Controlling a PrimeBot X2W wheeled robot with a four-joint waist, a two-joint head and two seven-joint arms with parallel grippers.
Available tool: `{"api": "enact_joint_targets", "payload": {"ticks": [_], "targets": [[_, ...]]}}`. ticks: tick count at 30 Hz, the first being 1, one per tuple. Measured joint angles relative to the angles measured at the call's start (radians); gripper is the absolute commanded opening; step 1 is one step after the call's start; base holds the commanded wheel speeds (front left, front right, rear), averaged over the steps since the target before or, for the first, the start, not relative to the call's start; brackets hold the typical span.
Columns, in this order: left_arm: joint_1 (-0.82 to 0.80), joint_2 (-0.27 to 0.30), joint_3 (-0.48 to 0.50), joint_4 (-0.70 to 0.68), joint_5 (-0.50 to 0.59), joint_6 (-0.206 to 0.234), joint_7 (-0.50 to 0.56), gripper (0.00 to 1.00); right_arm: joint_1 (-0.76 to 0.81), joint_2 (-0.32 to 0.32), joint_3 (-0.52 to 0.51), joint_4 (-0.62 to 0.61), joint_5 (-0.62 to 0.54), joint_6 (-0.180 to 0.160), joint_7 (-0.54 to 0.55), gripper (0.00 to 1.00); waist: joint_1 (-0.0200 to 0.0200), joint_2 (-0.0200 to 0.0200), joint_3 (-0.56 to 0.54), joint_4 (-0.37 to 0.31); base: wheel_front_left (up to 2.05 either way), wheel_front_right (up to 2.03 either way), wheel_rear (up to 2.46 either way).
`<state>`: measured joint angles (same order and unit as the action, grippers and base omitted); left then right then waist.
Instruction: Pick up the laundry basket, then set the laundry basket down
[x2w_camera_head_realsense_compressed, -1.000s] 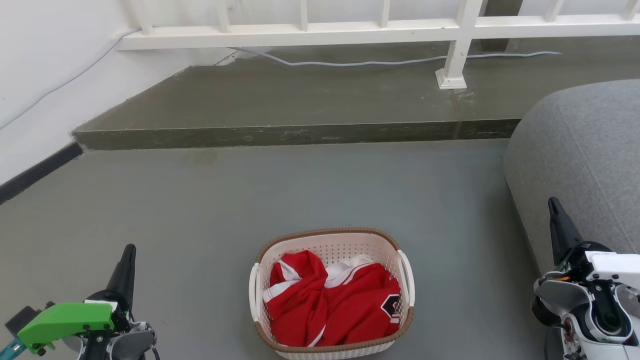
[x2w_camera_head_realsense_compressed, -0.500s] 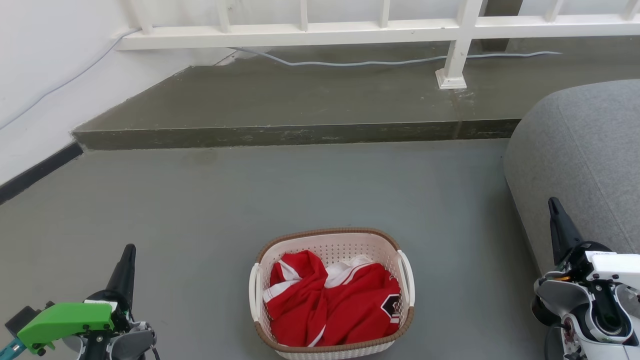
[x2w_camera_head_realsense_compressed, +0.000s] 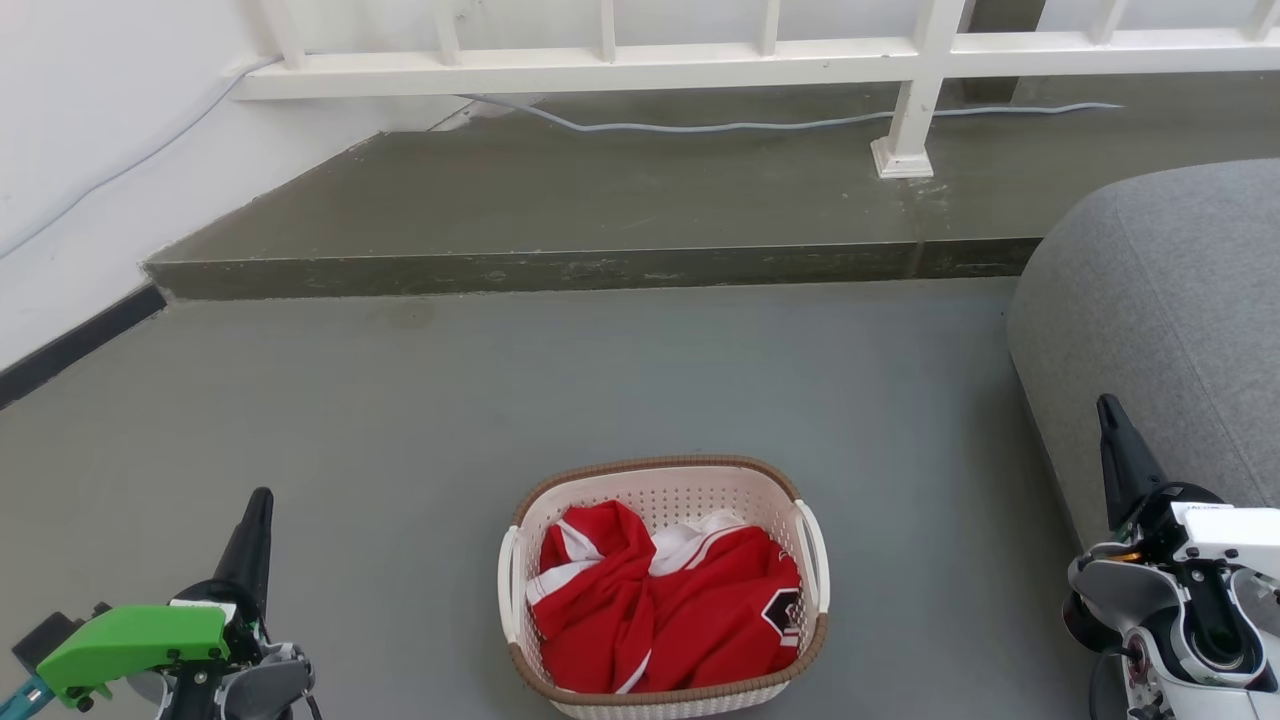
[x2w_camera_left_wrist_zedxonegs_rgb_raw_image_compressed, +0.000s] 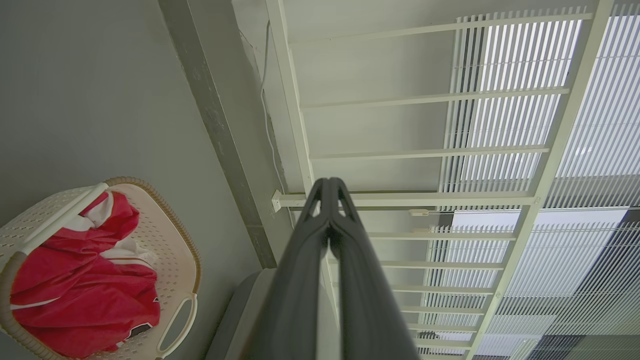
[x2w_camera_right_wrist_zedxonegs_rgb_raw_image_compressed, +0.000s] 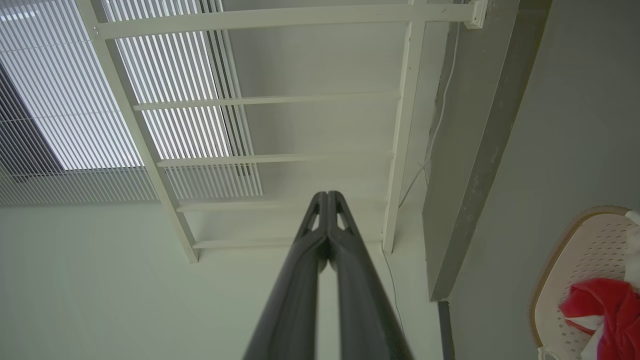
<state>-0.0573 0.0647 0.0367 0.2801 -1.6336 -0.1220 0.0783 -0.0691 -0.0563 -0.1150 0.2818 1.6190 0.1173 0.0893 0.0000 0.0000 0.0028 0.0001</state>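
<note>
Dark fingers of the left gripper (x2w_camera_head_realsense_compressed: 258, 505) are pressed together tip to tip, holding nothing. The left wrist view shows the same pair (x2w_camera_left_wrist_zedxonegs_rgb_raw_image_compressed: 330, 185) with no gap, pointing toward the white railing (x2w_camera_left_wrist_zedxonegs_rgb_raw_image_compressed: 425, 152). The right gripper (x2w_camera_head_realsense_compressed: 1106, 410) is likewise closed on itself and empty, as the right wrist view (x2w_camera_right_wrist_zedxonegs_rgb_raw_image_compressed: 327, 196) confirms. Both hang low at the head view's corners, fingers aimed forward, away from the robot. The laundry basket (x2w_camera_head_realsense_compressed: 655, 497) stands upright on the grey floor (x2w_camera_head_realsense_compressed: 600, 380) between the two, well apart from both. It is close in front of the robot and roughly centred, with a red shirt (x2w_camera_head_realsense_compressed: 660, 610) bunched inside. Key relation: the basket lies inboard of each gripper, to the right of the left one and to the left of the right one. Its white handles, left handle (x2w_camera_head_realsense_compressed: 507, 585) and right handle (x2w_camera_head_realsense_compressed: 815, 560), face sideways, one toward each arm. The left gripper looks marginally nearer its handle; the right one sits further forward, beside the grey sofa (x2w_camera_head_realsense_compressed: 1160, 320). The difference is small, so neither arm has a clear edge. The basket's long axis runs left to right, from one handle to the other. A basket on the floor with both grippers clear fits one waiting to be lifted or one already put back down; the pictures don't say which.
</note>
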Motion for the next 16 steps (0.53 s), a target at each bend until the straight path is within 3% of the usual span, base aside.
{"api": "enact_joint_targets", "payload": {"ticks": [16], "targets": [[0.0,-0.004,0.001,-0.001,0.0,0.0,0.0,0.0,0.0,0.0,-0.001,0.0,0.0,0.0,0.001,0.0,0.0,0.0,0.0,0.0,0.0,0.0,0.0]]}}
